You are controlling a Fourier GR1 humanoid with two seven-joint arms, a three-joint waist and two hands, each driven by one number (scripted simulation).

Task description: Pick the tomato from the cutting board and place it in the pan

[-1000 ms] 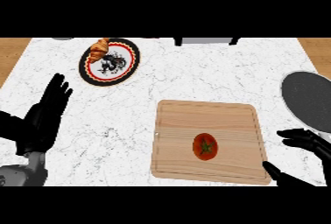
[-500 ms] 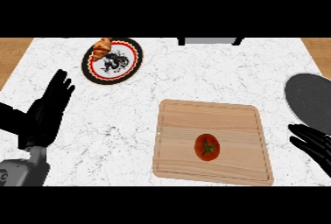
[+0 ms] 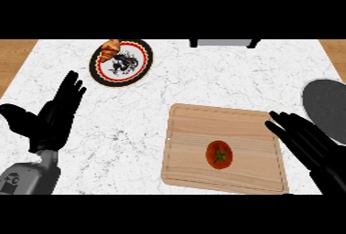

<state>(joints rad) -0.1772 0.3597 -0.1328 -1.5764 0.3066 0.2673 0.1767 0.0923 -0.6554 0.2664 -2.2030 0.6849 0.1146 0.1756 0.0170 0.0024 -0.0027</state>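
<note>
A red tomato [image 3: 219, 154] with a green stem lies on the wooden cutting board [image 3: 202, 123], near its middle. The dark grey pan [image 3: 327, 109] shows partly at the right edge of the counter. My right hand [image 3: 307, 141] is open with straight fingers, over the board's right edge, a little to the right of the tomato and apart from it. My left hand [image 3: 52, 119] rests open, fingers up, at the left side of the counter.
A round plate [image 3: 121, 62] with a dark pattern and a croissant [image 3: 108, 49] on its rim stands at the back left. A grey object [image 3: 223, 43] sits at the counter's far edge. White marble counter [image 3: 202, 77] lies between plate and board.
My right hand has moved left and forward, from the counter's right edge to over the board's right side, closer to the tomato. The left hand has shifted slightly.
</note>
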